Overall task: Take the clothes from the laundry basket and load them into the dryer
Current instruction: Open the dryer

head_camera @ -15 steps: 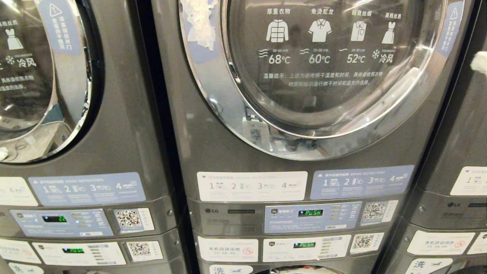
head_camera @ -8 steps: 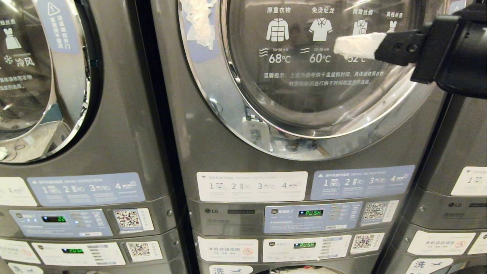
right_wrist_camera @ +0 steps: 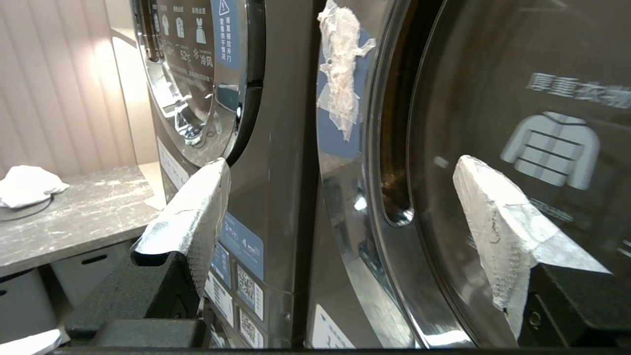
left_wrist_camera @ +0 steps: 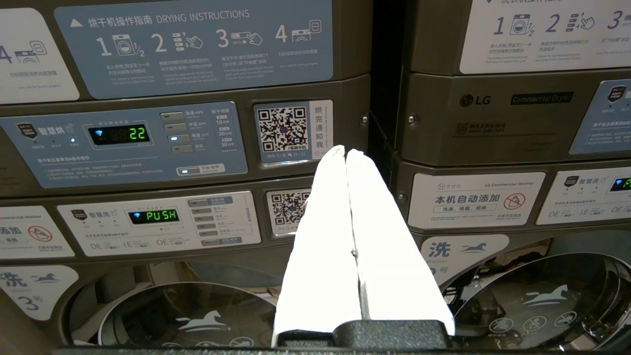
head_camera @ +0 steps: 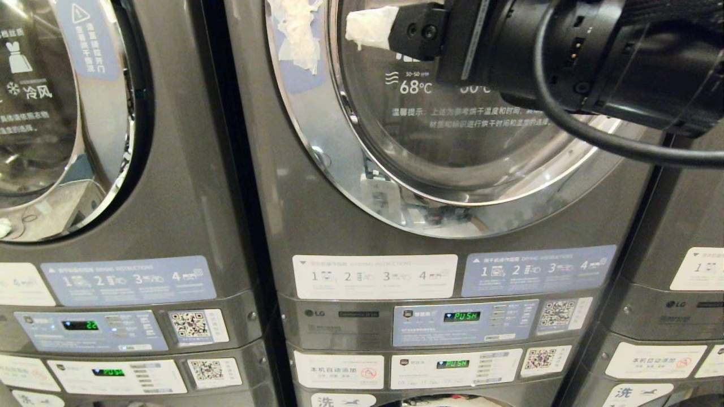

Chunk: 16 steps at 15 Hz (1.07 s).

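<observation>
Now your right hand [right_wrist_camera: 340, 217] is spreading wide, its white-wrapped fingers [right_wrist_camera: 197, 217] standing well apart with nothing between them. Against the picture a second ago, when only a white fingertip was showing at the right edge of the head view, the right arm is now reaching across the upper part of that view, its long axis running level from right to left, fingertip pointing at the left rim of the dryer door [head_camera: 362, 169]. The hand is hovering just in front of the glass, near the chrome ring where a patch of crumpled tape [head_camera: 294, 31] is sticking. The door is sitting shut on the middle dryer [head_camera: 317, 226]. You are seeing no clothes or basket here. Your left hand [left_wrist_camera: 345, 158] is resting low before the control panels [left_wrist_camera: 123, 138], fingers pressed together. A grey counter [right_wrist_camera: 74, 217] is lying beyond the far machine.
</observation>
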Motion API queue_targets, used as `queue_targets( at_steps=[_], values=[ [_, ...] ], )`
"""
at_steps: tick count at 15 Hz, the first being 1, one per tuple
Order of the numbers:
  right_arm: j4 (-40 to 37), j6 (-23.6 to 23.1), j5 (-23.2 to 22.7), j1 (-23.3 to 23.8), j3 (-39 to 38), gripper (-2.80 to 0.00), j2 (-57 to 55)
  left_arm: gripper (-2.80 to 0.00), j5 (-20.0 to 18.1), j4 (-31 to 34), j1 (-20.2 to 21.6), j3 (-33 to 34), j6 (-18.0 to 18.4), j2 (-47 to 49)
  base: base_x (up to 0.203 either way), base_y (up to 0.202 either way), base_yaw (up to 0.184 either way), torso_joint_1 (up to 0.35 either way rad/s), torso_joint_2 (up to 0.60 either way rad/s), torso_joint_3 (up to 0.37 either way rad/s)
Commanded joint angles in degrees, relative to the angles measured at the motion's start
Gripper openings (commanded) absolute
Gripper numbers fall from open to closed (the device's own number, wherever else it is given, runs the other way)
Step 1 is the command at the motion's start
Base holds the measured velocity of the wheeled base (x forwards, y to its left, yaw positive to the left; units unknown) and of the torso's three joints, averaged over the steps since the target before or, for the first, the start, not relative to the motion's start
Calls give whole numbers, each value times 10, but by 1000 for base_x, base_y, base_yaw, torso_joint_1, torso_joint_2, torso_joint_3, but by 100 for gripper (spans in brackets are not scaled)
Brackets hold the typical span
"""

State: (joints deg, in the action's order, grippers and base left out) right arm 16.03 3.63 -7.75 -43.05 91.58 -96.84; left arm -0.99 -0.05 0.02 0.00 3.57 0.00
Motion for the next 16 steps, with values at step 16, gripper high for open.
queue_targets(
  at_steps=[16],
  values=[
    [-3, -1, 11, -12, 194, 0, -192, -280, 0, 0, 0, 0, 0, 1, 0, 0, 0, 0, 0, 0]
  ],
)
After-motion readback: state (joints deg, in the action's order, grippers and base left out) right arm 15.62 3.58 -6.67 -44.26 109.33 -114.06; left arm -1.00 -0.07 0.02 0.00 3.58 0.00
